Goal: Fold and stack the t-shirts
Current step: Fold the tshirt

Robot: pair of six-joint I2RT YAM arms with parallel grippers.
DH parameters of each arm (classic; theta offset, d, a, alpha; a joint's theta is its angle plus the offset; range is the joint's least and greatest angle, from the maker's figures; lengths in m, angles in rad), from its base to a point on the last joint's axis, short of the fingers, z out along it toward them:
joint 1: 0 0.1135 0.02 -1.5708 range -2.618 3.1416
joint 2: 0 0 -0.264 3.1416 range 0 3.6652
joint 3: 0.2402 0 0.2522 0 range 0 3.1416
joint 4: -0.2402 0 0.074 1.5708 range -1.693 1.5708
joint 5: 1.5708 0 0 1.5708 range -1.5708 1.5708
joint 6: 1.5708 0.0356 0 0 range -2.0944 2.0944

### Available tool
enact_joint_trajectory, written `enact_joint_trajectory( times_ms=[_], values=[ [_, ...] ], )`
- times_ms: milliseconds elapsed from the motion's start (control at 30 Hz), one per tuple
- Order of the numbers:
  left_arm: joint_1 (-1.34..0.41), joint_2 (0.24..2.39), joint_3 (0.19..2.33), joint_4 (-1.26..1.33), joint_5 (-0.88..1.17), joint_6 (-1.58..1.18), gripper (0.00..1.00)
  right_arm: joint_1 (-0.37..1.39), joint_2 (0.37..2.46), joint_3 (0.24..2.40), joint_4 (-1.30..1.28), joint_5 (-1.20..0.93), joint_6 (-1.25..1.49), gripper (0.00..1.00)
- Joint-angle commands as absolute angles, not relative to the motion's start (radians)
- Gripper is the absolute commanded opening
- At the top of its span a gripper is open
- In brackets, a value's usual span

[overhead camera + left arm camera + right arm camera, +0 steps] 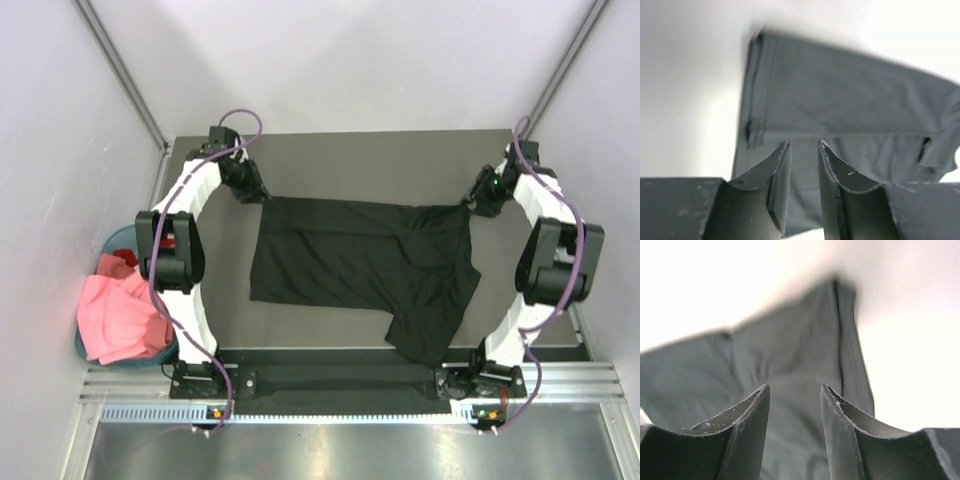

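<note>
Top view: black t-shirt [360, 265] spread on the tabletop [340, 160]; left claw [255, 190] at its far-left corner, right claw [478, 203] at its far-right corner; pink t-shirt [120, 315] in the basket [118, 238].
Left wrist view: left claw [803, 145] narrowly parted, empty, over the fabric.
Right wrist view: right claw [794, 387] wider apart, empty.

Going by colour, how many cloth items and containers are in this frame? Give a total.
black t-shirt: 1
pink t-shirt: 1
red fabric, only a scrap showing: 1
teal basket: 1
Total: 4
</note>
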State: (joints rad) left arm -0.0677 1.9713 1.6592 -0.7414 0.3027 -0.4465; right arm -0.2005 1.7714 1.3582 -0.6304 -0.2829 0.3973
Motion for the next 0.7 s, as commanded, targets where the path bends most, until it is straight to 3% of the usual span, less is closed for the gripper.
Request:
enact_joint_trajectory(
  times_ms=[0,133,667],
  values=[
    [-0.069,2.048,1.738,-0.695,0.388,-0.459,0.33,-0.216,1.882,1.484,-0.587,-0.265,0.405,0.44],
    [-0.069,2.085,1.762,-0.637,0.431,-0.472,0.33,-0.216,1.956,1.558,-0.581,-0.258,0.361,0.39],
    [-0.067,2.292,1.879,-0.517,0.540,-0.526,0.29,-0.218,2.083,1.634,-0.568,-0.245,0.304,0.38]
  ],
)
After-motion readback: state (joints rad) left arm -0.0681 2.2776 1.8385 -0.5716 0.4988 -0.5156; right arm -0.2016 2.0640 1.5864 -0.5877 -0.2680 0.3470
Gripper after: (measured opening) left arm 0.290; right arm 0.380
